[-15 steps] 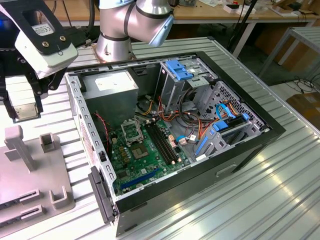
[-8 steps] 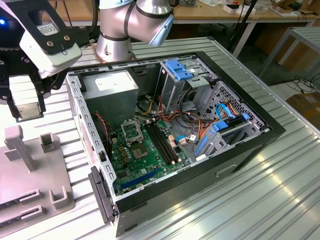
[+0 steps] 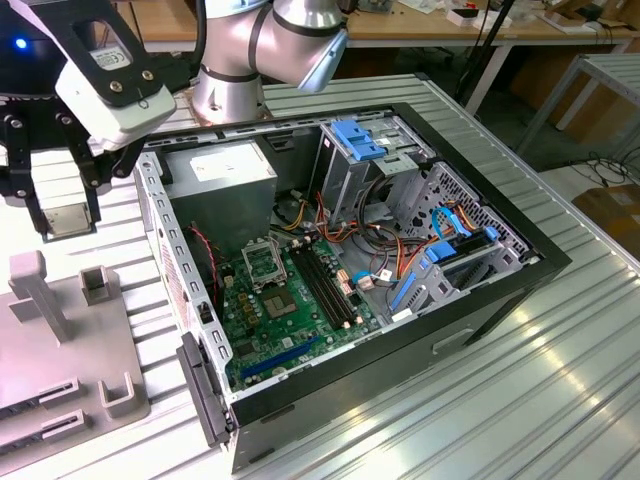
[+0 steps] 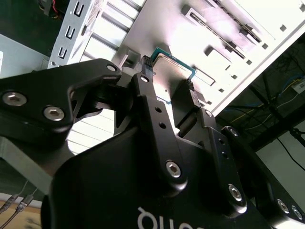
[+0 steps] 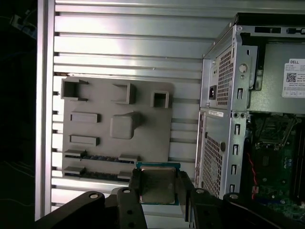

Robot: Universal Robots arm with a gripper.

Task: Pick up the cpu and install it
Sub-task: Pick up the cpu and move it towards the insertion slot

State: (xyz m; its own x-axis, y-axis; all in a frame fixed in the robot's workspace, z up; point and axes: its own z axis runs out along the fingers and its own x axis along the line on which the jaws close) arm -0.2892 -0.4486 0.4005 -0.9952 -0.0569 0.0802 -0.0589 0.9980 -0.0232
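My black two-fingered gripper (image 5: 159, 187) was clenched on the small square silver-topped cpu (image 5: 157, 183), held over the ribbed silver metal table (image 3: 520, 380) by the grey moulded parts tray (image 5: 95, 129), to the exterior view's left of the open black computer case (image 3: 480, 300), a wooden workbench (image 3: 420, 22) behind

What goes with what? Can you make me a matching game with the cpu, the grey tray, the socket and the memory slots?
Things:
1. cpu
2. grey tray
3. socket
4. memory slots

Places:
A. on the slatted table, beside the computer case
B. long and black, on the green motherboard
C. between the fingers of the gripper
D. square silver frame on the green motherboard

Pairs: 1-C, 2-A, 3-D, 4-B
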